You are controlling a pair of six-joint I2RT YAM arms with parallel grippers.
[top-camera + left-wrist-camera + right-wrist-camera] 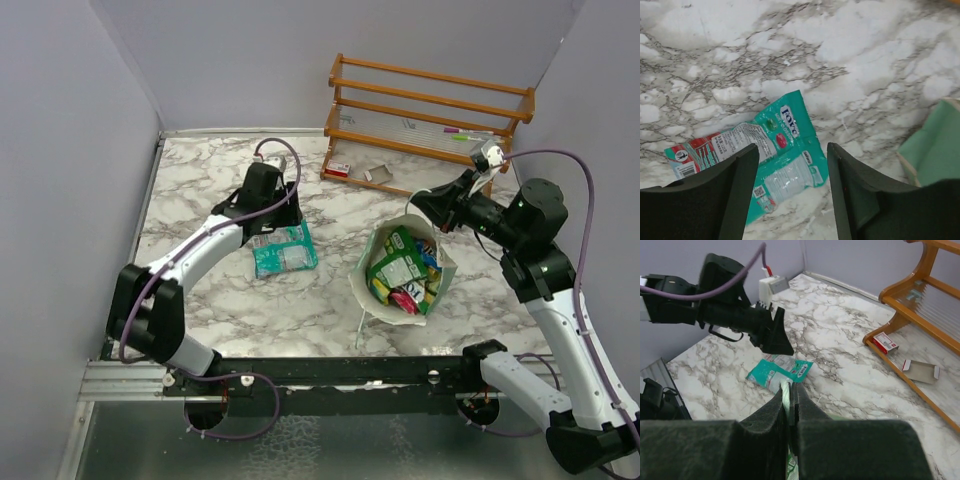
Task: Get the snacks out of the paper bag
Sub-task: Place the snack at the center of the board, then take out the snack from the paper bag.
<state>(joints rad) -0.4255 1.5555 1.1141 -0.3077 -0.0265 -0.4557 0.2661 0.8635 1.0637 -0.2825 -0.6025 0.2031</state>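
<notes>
The pale green paper bag (363, 268) stands open right of centre on the marble table, with several snacks (400, 268) in green, yellow, blue and red still inside. My right gripper (415, 205) is shut on the bag's pale handle; a strip of that handle (786, 392) shows pinched between the foam pads. One teal-white snack packet (283, 252) lies flat on the table left of the bag. My left gripper (792, 147) hovers just above it, open, with nothing between the fingers. The bag's green wall (935, 150) shows at the right edge of the left wrist view.
A wooden rack (430, 110) stands at the back right, with a small red-white box (885, 342) and a flattened carton (920, 371) at its foot. Grey walls close the table on the left, back and right.
</notes>
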